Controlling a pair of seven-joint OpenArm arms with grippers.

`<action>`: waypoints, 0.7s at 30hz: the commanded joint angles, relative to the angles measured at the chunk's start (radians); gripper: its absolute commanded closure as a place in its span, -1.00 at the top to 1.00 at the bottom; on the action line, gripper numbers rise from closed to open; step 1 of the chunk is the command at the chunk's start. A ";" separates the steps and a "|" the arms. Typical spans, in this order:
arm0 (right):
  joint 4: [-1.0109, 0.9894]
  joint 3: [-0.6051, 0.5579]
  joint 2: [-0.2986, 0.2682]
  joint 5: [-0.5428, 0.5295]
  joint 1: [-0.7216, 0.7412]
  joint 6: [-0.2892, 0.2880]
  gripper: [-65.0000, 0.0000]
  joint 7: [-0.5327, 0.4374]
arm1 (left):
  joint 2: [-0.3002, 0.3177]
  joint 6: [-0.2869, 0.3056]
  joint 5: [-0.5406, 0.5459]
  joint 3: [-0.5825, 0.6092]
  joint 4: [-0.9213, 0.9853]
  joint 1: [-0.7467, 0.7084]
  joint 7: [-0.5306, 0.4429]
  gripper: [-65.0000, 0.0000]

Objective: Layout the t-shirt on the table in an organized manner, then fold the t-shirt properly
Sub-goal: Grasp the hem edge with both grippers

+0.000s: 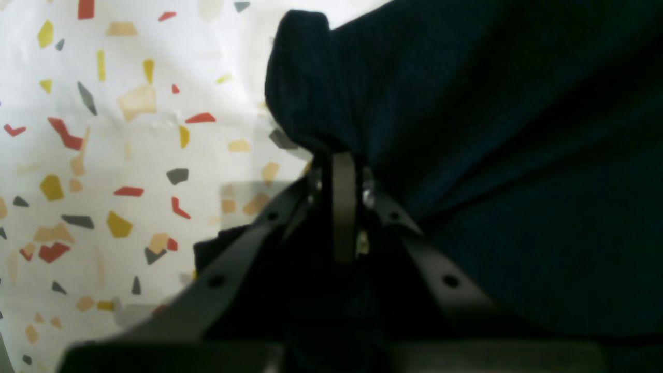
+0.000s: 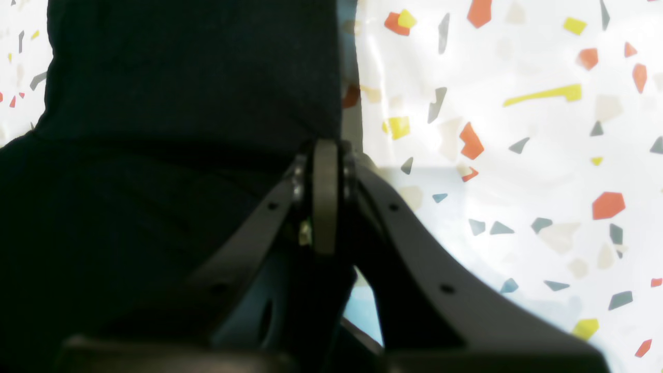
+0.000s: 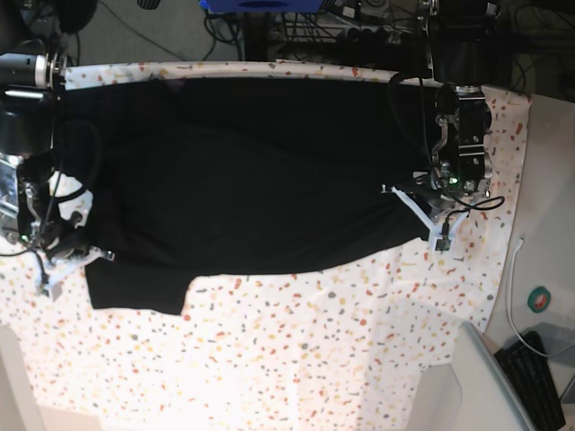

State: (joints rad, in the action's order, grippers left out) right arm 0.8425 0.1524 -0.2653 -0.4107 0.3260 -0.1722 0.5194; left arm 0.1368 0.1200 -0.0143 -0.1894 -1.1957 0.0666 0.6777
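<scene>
Black shirt point(image 3: 260, 171) clamped in my left tool point(image 1: 344, 160) and right tool point(image 2: 325, 150): I should draw both edges evenly across the bench point(image 3: 359, 341).

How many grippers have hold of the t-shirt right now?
2. The left gripper pinches the t-shirt at its edge on the base view's right; the right gripper pinches the opposite edge.

The shirt point(image 3: 252, 171) shows only plain black, any print hidden. Both wrist views are mostly sharp, with the shirt cut off at their edges. Arms cover its corners in the base view.
</scene>
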 commanded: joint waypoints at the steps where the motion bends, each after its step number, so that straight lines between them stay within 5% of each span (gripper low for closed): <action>1: 0.018 0.002 -0.015 -0.004 0.026 -0.005 -1.00 -0.018 | 0.008 -0.004 -0.002 -0.003 -0.014 0.008 0.015 -1.00; 5: 0.018 0.003 -0.015 -0.004 0.026 -0.005 -1.00 -0.018 | 0.008 -0.004 -0.002 -0.003 -0.075 -0.029 0.015 -0.11; 9: 0.018 0.002 -0.015 -0.003 0.026 -0.005 -1.00 -0.018 | 0.008 -0.004 0.000 -0.003 -0.197 -0.075 0.015 0.33; 21: 0.018 0.002 -0.016 -0.003 0.026 -0.005 -1.00 -0.018 | 0.007 0.002 0.014 -0.132 -0.307 -0.054 0.015 0.39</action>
State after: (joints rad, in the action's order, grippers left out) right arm 0.8425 0.1520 -0.2653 -0.4099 0.3264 -0.1722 0.5205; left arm 0.1368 0.1200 -0.0063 -0.3237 -1.4857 -0.0082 0.7155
